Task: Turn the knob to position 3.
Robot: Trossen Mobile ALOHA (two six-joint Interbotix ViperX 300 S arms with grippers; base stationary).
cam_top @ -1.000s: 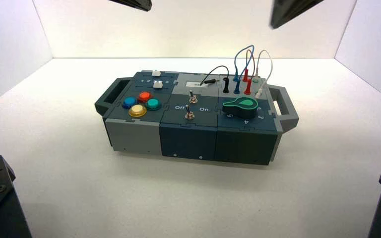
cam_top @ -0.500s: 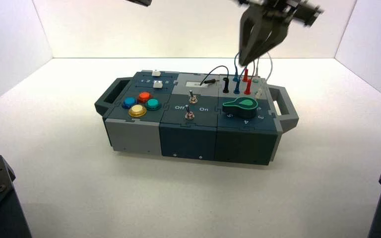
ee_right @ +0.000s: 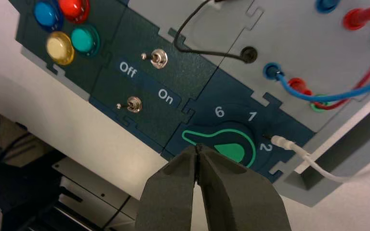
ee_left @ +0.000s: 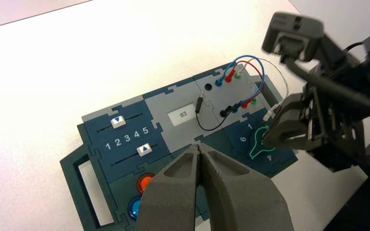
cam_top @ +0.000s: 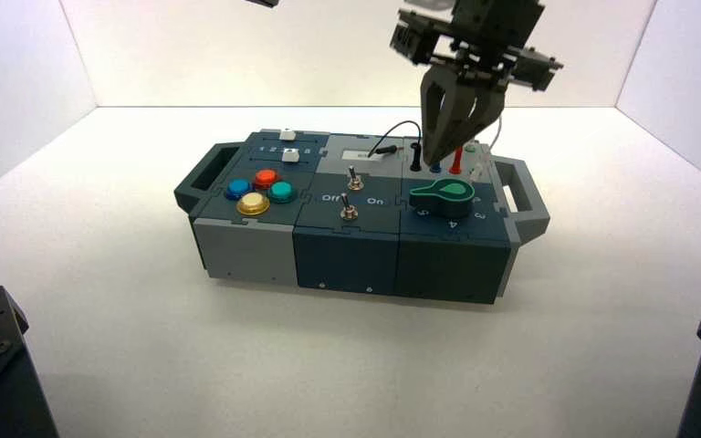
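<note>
1. My right gripper point(cam_top: 433, 159) hung above the box's point(cam_top: 347, 265) far right part, fingers fully together, nothing between them.
2. The green knob point(cam_top: 444, 195) sat near right on the box, its pointer leftward.
3. My left gripper point(ee_left: 197, 145) waited far left, closed and empty.

The box point(cam_top: 347, 254) looks built of matt, smooth plastic panels with jigsaw-like seams, and its rotary knob point(ee_right: 231, 140) has the same dull plastic look, while the push buttons point(ee_right: 83, 40) are shinier, catching glossy highlights on their plastic caps. The toggle switches point(ee_right: 134, 104) are bright, polished-looking metal; the wires point(ee_right: 339, 95) wear smooth, flexible plastic-like coating, and the slider caps point(ee_left: 144, 149) appear to be plain white plastic. Beneath, the desk point(cam_top: 310, 365) has a smooth, pale surface, and the tool point(ee_right: 173, 192) shows matt dark fingers, plastic in appearance.
</note>
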